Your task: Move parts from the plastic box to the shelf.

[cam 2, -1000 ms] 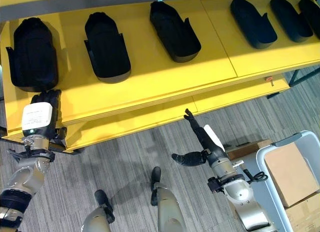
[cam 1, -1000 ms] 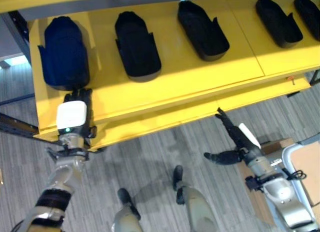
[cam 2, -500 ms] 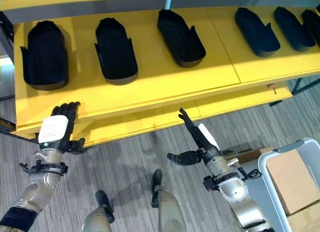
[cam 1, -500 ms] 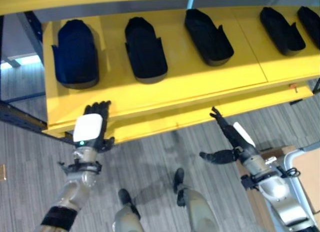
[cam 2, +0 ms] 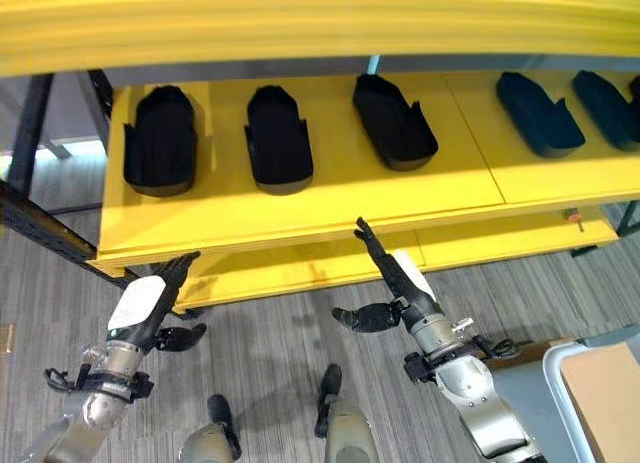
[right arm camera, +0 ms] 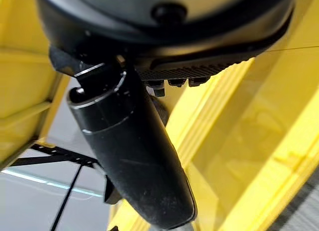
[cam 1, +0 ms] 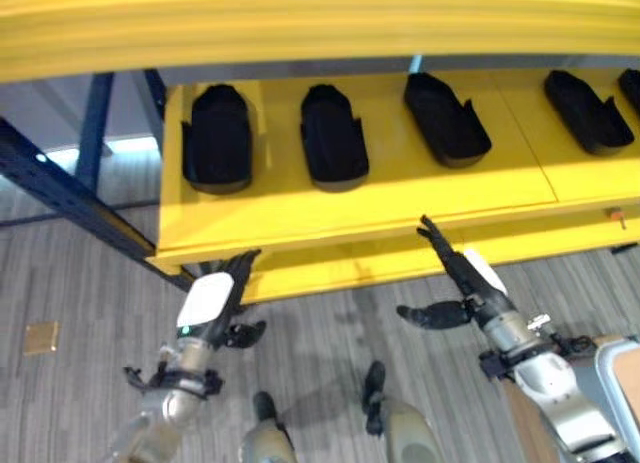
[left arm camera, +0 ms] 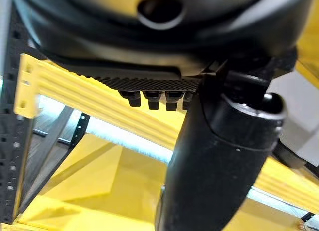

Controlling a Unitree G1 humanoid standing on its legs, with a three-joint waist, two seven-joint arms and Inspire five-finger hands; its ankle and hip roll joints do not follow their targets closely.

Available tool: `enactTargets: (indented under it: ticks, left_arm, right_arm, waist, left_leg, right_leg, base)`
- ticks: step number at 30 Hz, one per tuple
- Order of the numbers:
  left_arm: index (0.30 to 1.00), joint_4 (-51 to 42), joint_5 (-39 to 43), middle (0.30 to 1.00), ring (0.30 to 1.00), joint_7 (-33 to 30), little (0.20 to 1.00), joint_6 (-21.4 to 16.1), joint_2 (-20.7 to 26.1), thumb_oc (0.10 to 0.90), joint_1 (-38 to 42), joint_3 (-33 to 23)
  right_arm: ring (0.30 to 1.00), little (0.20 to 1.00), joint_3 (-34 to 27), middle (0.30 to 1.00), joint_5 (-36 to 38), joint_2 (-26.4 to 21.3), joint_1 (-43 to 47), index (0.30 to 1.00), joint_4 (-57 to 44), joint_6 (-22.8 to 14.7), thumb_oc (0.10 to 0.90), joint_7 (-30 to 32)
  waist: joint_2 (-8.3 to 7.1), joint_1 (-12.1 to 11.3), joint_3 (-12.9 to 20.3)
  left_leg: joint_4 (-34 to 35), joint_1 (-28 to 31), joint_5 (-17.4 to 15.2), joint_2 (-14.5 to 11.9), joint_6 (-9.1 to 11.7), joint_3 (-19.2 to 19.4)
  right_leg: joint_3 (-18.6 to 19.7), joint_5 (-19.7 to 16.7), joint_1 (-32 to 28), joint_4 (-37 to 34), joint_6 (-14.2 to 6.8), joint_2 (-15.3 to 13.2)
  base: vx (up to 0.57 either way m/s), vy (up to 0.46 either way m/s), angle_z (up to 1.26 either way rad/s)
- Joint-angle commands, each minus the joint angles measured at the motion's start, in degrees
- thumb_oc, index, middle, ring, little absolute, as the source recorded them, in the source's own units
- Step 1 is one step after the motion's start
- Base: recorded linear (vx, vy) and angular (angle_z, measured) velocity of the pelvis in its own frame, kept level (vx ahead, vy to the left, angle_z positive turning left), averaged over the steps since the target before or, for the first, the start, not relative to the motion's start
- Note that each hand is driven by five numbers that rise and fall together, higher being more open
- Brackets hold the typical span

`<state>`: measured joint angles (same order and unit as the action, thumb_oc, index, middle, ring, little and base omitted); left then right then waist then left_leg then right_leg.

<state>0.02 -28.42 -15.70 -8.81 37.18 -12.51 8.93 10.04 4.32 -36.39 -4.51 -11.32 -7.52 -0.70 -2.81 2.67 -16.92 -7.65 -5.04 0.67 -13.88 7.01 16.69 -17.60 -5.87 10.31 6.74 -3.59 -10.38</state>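
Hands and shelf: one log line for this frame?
left hand: open, empty | right hand: open, empty | black parts: on yellow shelf

You have 6 black moulded parts in a row on the yellow shelf (cam 2: 330,198). The leftmost part (cam 2: 159,141) and the second part (cam 2: 278,140) lie lengthwise, open side up. The third part (cam 2: 394,122) is angled, and the fourth part (cam 2: 539,113) and fifth part (cam 2: 608,107) are angled further right.

Tan square (cam 1: 41,336) on grey floor (cam 1: 70,283); cardboard box (cam 2: 605,383) at right.
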Motion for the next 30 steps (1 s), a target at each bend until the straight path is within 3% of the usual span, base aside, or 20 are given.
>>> enactTargets:
  ticks: [1, 7, 11, 18, 30]
  left_arm:
    - [1.000, -5.9, 4.1, 1.000, 1.000, -0.8, 1.000, -6.0, 4.0, 0.900, 1.5, -2.0]
    - [1.000, -7.9, 5.4, 1.000, 1.000, 0.7, 1.000, -7.0, 4.4, 0.900, -2.2, -2.5]
    - [1.000, -9.4, 6.0, 1.000, 1.000, 0.5, 1.000, -7.2, 4.1, 0.900, -3.9, -3.3]
    - [1.000, -9.9, 5.8, 1.000, 1.000, -0.4, 1.000, -6.9, 3.4, 0.900, -5.0, -4.8]
    - [1.000, -9.0, 5.7, 1.000, 1.000, -1.4, 1.000, -6.3, 2.4, 0.900, -5.0, -4.8]
  right_arm:
    - [1.000, 1.000, -1.5, 1.000, -3.6, -1.5, 4.3, 1.000, -5.3, -6.6, 0.900, 3.4]
    - [1.000, 1.000, -0.1, 1.000, -11.6, -2.4, 7.2, 1.000, -3.7, -6.0, 0.900, 6.1]
    - [1.000, 1.000, 2.3, 1.000, -22.5, -2.8, 11.6, 1.000, 0.4, -4.3, 0.900, 9.9]
    - [1.000, 1.000, 6.1, 1.000, -31.9, -1.4, 17.4, 1.000, 9.1, -1.7, 0.900, 13.4]
    - [1.000, 1.000, 9.8, 1.000, -35.7, 1.6, 21.0, 1.000, 19.1, 0.8, 0.900, 15.2]
  waist:
    - [-2.24, 0.4, 5.0]
    - [-1.82, -0.7, 7.3]
    - [-1.46, -1.9, 8.8]
    - [-1.54, -3.2, 9.2]
    - [-1.48, -4.8, 7.7]
  left_leg:
    - [0.8, -0.8, 2.4, -0.8, 0.5, -5.6]
    - [3.3, 1.7, 2.7, 0.0, 0.2, -5.2]
    - [4.4, 3.0, 2.6, 0.7, -0.1, -5.2]
    - [4.6, 3.4, 2.3, 1.4, -0.4, -5.5]
    - [3.4, 2.1, 2.3, 1.5, -0.6, -6.8]
  right_leg:
    - [1.0, 2.1, -3.2, 0.9, -6.7, -4.2]
    - [-0.4, 1.5, -6.1, -2.0, -7.2, -4.1]
    - [-1.1, 1.0, -7.8, -3.5, -7.5, -4.5]
    - [-1.9, 0.8, -8.9, -3.7, -7.7, -5.2]
    - [-2.5, 1.1, -8.5, -2.4, -7.6, -5.8]
  base:
    - [0.04, 0.012, 0.13]
    - [0.04, 0.007, 0.04]
    - [0.03, 0.014, 0.08]
    - [0.02, 0.006, 0.07]
    - [-0.01, -0.004, 0.06]
